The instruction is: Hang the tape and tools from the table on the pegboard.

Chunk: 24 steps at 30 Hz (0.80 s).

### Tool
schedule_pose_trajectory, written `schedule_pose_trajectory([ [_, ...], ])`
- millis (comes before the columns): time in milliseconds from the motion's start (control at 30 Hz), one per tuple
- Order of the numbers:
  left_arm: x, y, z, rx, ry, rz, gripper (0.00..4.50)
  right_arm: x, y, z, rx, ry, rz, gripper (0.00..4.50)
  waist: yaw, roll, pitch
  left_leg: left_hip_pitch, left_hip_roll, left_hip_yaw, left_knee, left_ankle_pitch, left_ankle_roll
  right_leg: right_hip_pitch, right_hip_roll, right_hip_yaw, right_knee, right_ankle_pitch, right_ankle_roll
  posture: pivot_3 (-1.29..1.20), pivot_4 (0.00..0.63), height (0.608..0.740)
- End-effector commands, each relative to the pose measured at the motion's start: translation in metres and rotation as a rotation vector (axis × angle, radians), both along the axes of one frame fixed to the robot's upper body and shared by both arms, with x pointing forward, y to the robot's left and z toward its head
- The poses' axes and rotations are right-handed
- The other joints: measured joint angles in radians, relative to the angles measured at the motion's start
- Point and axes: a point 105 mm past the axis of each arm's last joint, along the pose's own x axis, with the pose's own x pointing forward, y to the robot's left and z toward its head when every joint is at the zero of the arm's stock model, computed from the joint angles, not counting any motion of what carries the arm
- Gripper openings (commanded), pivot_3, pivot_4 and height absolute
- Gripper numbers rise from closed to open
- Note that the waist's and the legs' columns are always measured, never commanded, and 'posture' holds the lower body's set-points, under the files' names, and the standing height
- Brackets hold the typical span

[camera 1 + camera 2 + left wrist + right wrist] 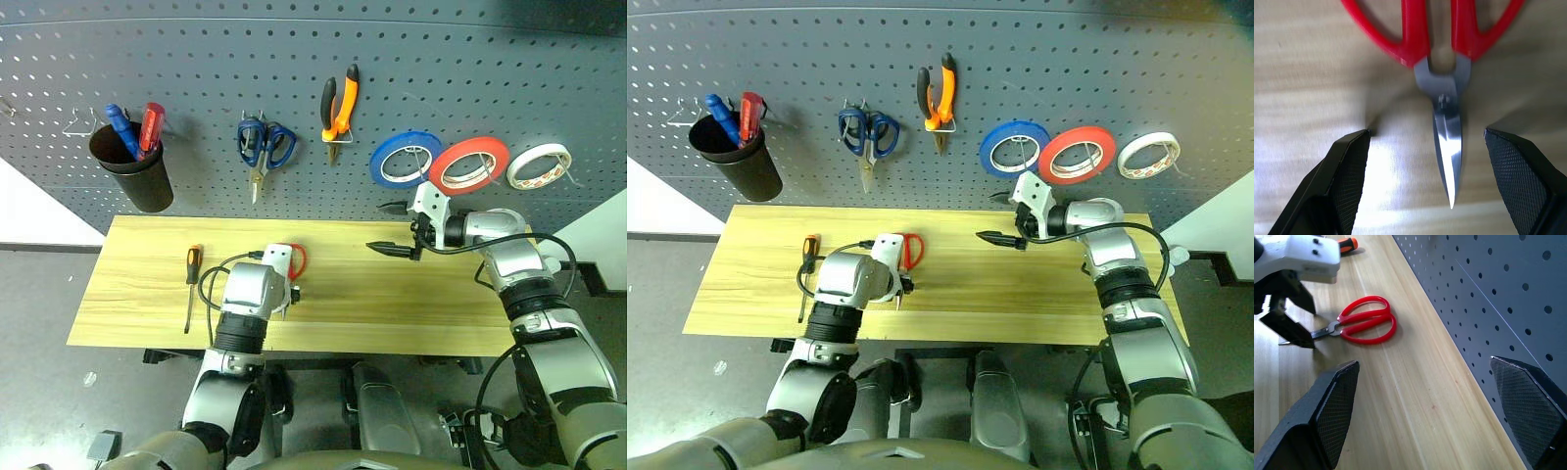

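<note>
L gripper [1425, 161] open, fingers straddling blades of red scissors [1442, 73] flat on table [392, 304]; not gripped. R gripper [392, 228] open, well apart

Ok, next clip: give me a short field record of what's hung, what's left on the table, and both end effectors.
hung on dark grey pegboard: orange-and-black pliers, white tape roll
left on light wooden table: red-looped scissors, small orange-and-black screwdriver
left end effector: open, fingers either side of the scissor blades, not closed
right end effector: open, empty, above the table near the pegboard
</note>
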Motion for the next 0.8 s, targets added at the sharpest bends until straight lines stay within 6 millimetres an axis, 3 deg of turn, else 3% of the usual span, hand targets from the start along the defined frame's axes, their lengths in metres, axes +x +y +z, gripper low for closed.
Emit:
schedule_pose_trajectory([
  [33,0.000,0.002,-0.008,0.005,0.016,0.005,3.89,-0.003,-0.003,0.012,0.006,-0.036,0.015,4.50,0.000,0.000,0.000,0.000,0.000,0.000,0.000,0.000,0.000,0.000,0.000,0.000,0.000,0.000,0.000,-0.15,0.189,0.734],
  [133,0.001,0.005,-0.011,0.012,0.018,0.015,3.33,-0.004,-0.004,0.013,0.003,-0.032,0.015,4.50,-0.001,0.000,-0.005,0.000,0.000,0.000,0.000,0.000,0.000,0.000,0.000,0.000,0.000,0.000,0.000,-0.15,0.183,0.734],
  [433,-0.005,0.008,-0.016,0.019,0.037,0.035,0.33,-0.002,-0.006,0.015,0.002,-0.038,0.011,4.50,-0.001,-0.001,-0.014,0.000,0.000,0.000,0.000,0.000,0.000,0.000,0.000,0.000,0.000,0.000,0.000,-0.15,0.176,0.734],
  [633,-0.005,0.015,-0.014,0.016,0.031,0.062,0.25,-0.001,-0.006,0.016,0.002,-0.040,0.009,4.50,-0.001,-0.001,-0.017,0.000,0.000,0.000,0.000,0.000,0.000,0.000,0.000,0.000,0.000,0.000,0.000,-0.15,0.176,0.734],
  [800,-0.006,0.033,0.006,-0.006,0.012,0.041,0.25,-0.003,-0.007,0.016,0.001,-0.037,0.015,4.50,-0.004,-0.001,-0.017,0.000,0.000,0.000,0.000,0.000,0.000,0.000,0.001,0.000,0.000,0.000,0.000,-0.14,0.177,0.734],
])
